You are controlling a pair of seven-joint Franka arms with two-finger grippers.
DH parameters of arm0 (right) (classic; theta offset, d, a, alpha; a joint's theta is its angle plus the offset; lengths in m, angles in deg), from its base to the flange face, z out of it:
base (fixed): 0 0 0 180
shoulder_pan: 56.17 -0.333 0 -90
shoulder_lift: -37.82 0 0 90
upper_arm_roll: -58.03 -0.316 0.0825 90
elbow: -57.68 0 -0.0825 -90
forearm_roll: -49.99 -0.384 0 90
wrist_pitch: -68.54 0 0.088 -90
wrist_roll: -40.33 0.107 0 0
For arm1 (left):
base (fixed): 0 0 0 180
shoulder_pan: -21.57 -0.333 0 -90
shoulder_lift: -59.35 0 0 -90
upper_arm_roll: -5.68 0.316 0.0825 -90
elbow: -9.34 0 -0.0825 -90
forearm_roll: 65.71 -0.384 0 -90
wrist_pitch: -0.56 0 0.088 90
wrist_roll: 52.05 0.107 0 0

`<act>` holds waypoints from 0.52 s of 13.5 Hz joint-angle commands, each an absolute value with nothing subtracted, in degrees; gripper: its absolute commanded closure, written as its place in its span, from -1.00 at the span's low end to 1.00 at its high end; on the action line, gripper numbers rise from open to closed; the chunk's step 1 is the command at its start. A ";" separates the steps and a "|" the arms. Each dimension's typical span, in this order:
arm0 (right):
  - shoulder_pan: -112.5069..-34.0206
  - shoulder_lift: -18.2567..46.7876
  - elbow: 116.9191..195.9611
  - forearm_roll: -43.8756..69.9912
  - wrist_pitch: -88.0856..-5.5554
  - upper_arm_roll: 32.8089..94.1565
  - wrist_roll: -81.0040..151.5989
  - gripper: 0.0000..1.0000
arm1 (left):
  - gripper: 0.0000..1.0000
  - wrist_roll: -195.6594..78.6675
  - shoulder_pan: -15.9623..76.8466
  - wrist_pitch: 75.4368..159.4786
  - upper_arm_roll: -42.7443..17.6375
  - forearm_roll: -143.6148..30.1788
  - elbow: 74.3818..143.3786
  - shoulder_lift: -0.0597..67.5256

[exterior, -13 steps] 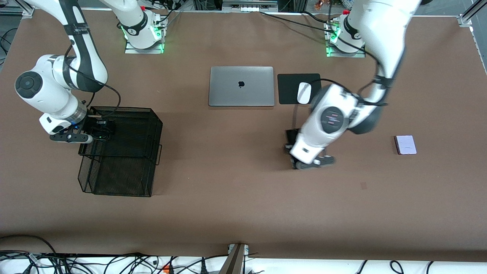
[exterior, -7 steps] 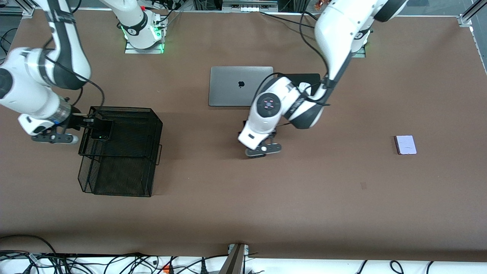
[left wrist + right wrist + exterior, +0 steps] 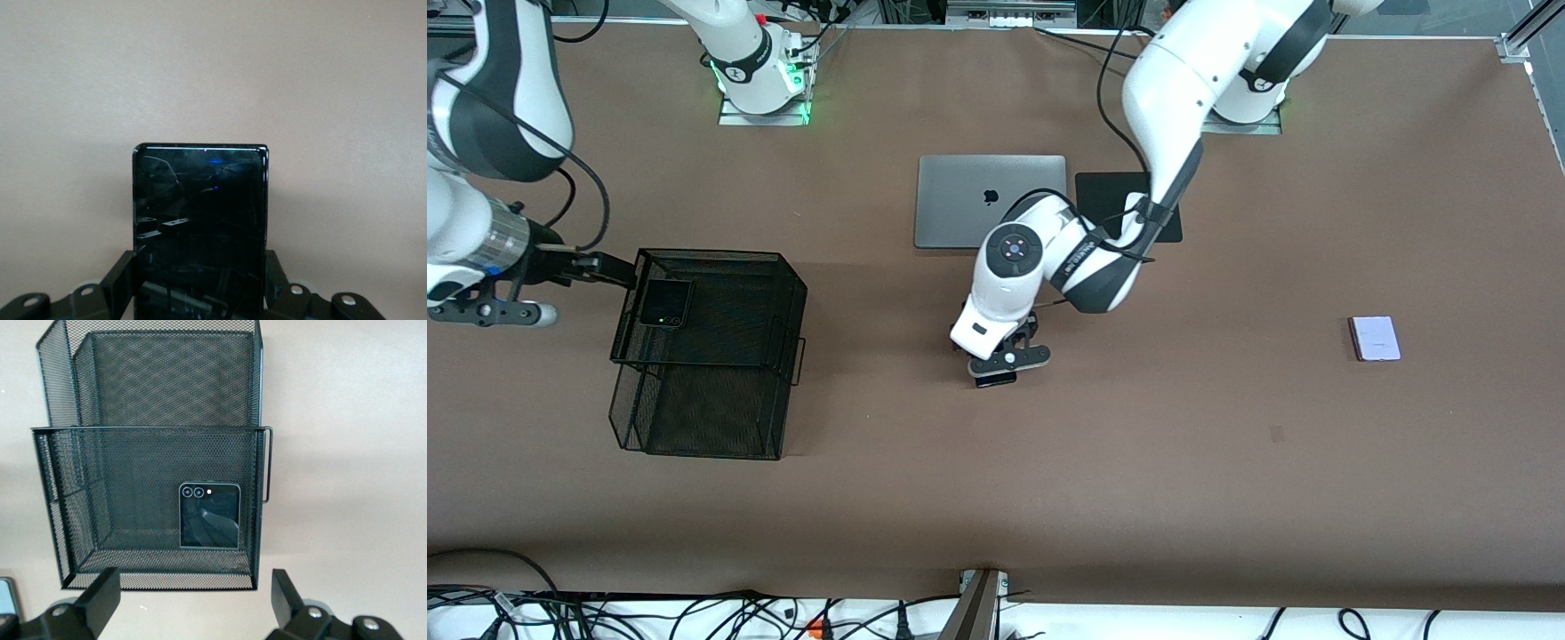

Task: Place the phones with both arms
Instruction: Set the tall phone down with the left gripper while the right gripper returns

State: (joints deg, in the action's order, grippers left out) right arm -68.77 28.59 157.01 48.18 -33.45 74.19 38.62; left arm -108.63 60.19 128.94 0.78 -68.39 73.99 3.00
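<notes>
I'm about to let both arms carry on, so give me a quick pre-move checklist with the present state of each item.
1. Left gripper shut on the long black phone: ok.
2. Small black phone lying in the mesh tray's upper tier: ok.
3. Right gripper open and outside the tray: ok.
4. Pale phone placed: not ok, on the table out on the left arm's side.
5. Long phone lifted off the table: cannot tell.
</notes>
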 commanded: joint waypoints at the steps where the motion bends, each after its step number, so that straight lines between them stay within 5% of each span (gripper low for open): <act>1: -68.82 27.89 154.27 47.09 -30.43 74.56 37.52 -0.99 | 1.00 -110.58 63.49 129.23 3.49 -68.00 70.69 0.56; 7: -68.82 27.71 154.27 47.09 -29.38 74.56 38.31 -0.99 | 1.00 -111.46 67.35 130.99 7.09 -68.08 70.43 -2.34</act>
State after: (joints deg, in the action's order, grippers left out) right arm -68.77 28.19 155.55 48.18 -31.21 74.20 38.62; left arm -110.65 65.36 130.91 5.00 -68.39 73.26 -0.49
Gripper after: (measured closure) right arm 0.000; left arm 0.207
